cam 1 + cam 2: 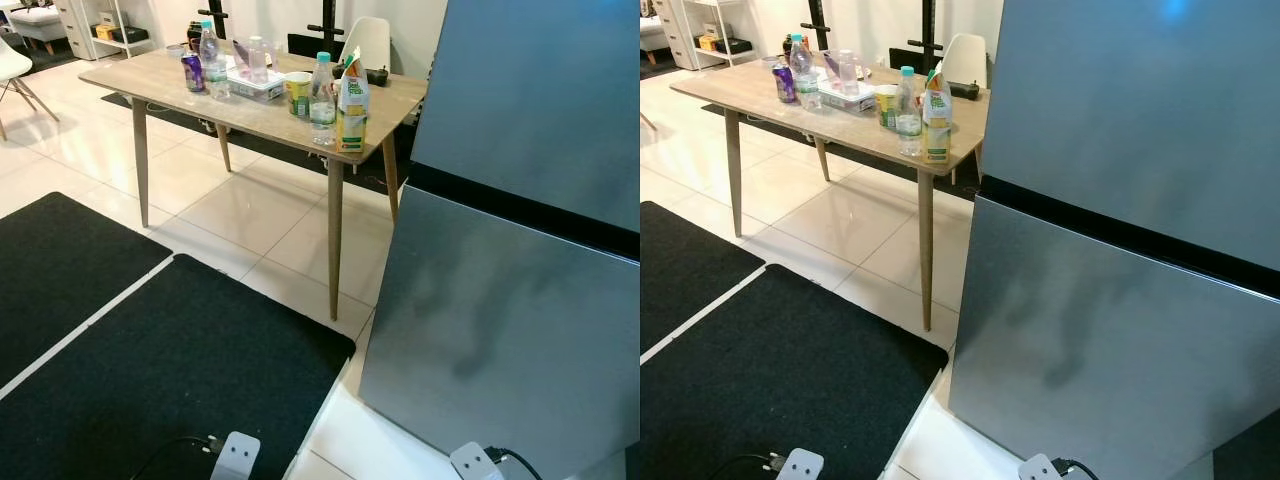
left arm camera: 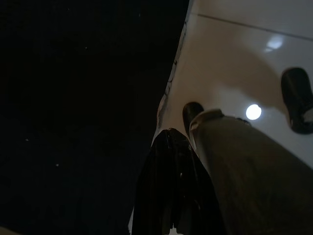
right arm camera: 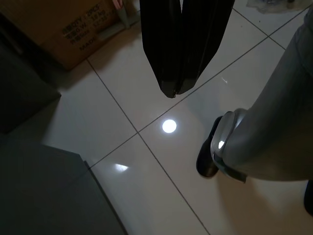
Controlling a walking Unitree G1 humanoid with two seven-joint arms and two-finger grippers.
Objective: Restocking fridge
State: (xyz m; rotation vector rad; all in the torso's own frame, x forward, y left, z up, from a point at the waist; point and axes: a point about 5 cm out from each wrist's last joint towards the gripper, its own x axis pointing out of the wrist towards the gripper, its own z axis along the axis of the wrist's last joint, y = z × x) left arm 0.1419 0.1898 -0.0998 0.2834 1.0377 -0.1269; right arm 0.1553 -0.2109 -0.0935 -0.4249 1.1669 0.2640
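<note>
Closest to the robot, both arms hang idle at its sides. The left gripper points down at the seam where the black mat meets the pale tiled floor, its two black fingers pressed together with nothing between them. The right gripper hangs over bare tile by the robot's own foot, fingers likewise closed flat on each other and holding nothing; a cardboard box sits on the floor beyond it.

Just ahead on the right stands the fridge, a tall grey steel front with a dark band between upper and lower doors. Both doors look shut (no handle is plain to see from here).

Further off, to the left, is the wooden table carrying the stock: a juice carton and a water bottle near the corner closest to the fridge, a green cup behind them, then a purple can, another bottle and a flat tray of items. A white chair stands behind.

The risk I see is at that crowded corner. The carton and bottle stand almost touching and close to the edge, so a reach for one could tip the other off onto hard tile. The mat's raised edge could also catch a foot on the walk over.
</note>
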